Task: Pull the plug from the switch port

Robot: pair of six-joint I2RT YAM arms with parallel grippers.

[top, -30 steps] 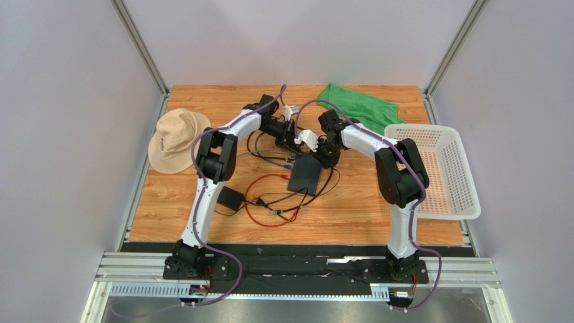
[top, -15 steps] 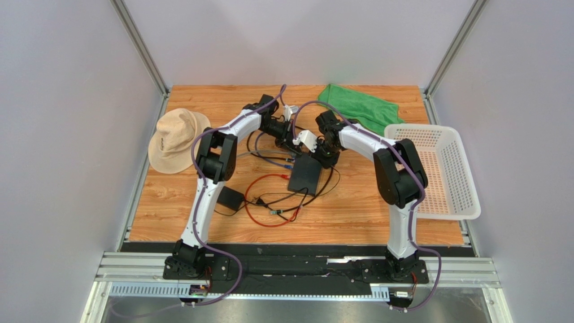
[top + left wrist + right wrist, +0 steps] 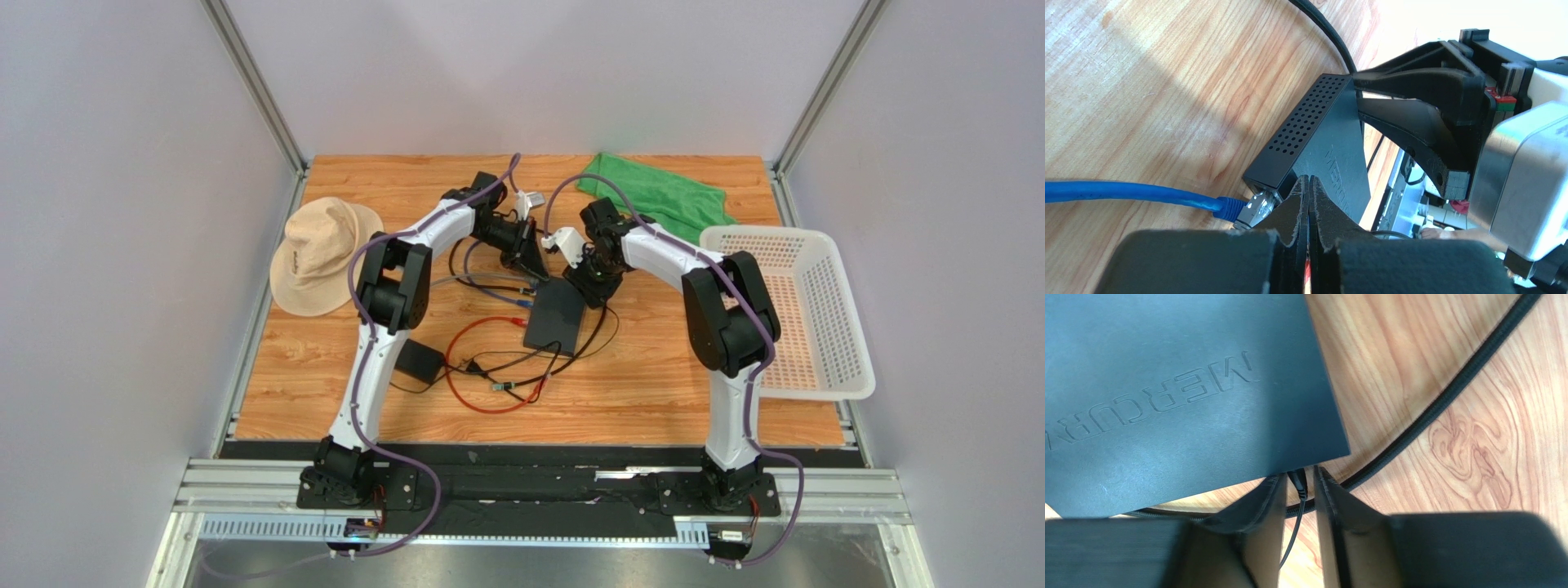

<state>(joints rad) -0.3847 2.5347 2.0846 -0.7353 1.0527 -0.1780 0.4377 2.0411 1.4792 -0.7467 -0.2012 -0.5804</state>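
The switch is a flat black box lying mid-table, lettered MERCURY on top. My left gripper is shut, its tips resting on the switch's top near a corner. Beside that corner, a blue cable's metal plug sits at a switch port; I cannot tell if it is seated. My right gripper stands at the opposite edge, jaws slightly open. A thin black plug sticks out of that edge between them, touching neither. In the top view the left gripper and right gripper meet at the switch's far end.
A thick braided black cable runs past the right gripper. A red wire and a black adapter brick lie in front of the switch. A beige hat is at left, a green cloth at the back, a white basket at right.
The right gripper's jaws have parted around the thin black plug, and its wrist has turned slightly. The left arm and the switch have not moved.
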